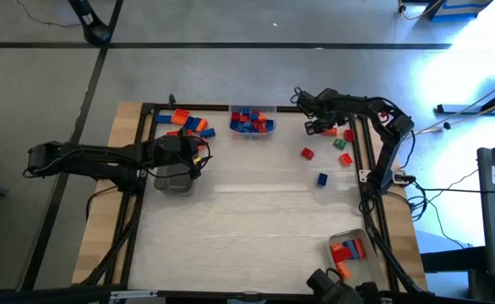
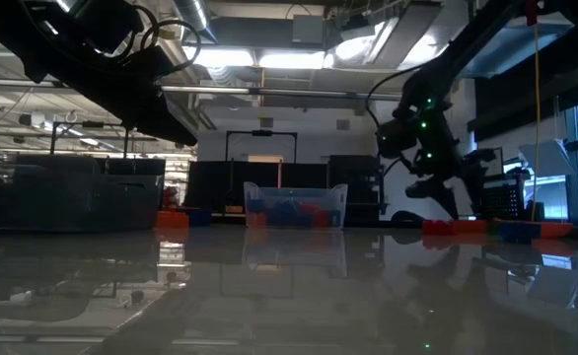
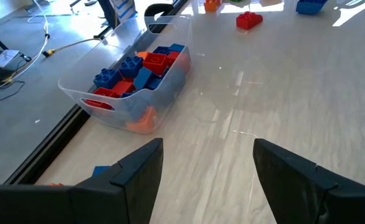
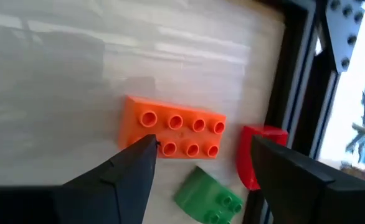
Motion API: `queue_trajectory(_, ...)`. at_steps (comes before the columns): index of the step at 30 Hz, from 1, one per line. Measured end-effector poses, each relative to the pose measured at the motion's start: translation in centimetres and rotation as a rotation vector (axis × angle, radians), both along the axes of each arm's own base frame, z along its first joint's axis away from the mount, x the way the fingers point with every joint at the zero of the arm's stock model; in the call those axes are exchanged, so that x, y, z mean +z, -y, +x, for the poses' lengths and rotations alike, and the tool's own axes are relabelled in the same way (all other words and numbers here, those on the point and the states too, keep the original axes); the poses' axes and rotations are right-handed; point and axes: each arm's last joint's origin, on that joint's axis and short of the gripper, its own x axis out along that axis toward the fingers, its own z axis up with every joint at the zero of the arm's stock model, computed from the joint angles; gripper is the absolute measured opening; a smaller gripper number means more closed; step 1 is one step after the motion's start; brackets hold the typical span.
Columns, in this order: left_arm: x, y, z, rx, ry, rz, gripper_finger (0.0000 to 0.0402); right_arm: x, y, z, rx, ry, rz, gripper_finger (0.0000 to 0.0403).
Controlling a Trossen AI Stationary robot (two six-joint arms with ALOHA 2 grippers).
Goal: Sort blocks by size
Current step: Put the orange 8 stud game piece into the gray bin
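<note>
1. Hovering my right gripper (image 4: 198, 171), jaws wide and empty, over the orange block (image 4: 173, 134).
2. I could nudge the green block (image 4: 208, 195) or red block (image 4: 257, 155) just beside it.
3. My left gripper (image 3: 204, 171) waits, jaws wide, near the full tray (image 3: 170, 93).

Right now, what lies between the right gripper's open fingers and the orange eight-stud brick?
Nothing: in the right wrist view, no object separates the right gripper from the orange eight-stud brick; a green brick sits beside it.

Two dark, jointed arms, black cables looped along each. Left tool (image 3: 201, 180) with broad matte-black fingers (image 3: 139, 180). Right tool (image 4: 198, 180) likewise black-fingered. Small green lights glowing on one arm.
</note>
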Motion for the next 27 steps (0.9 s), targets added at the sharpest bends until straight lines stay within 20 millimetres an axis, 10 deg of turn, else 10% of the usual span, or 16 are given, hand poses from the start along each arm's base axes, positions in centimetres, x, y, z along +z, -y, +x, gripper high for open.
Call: queue_trajectory(27,-0.1,0.0,-0.1,0.004,-0.011,-0.010,0.0235,0.1,-4.8,7.3,0.310,0.182,0.048,0.0259)
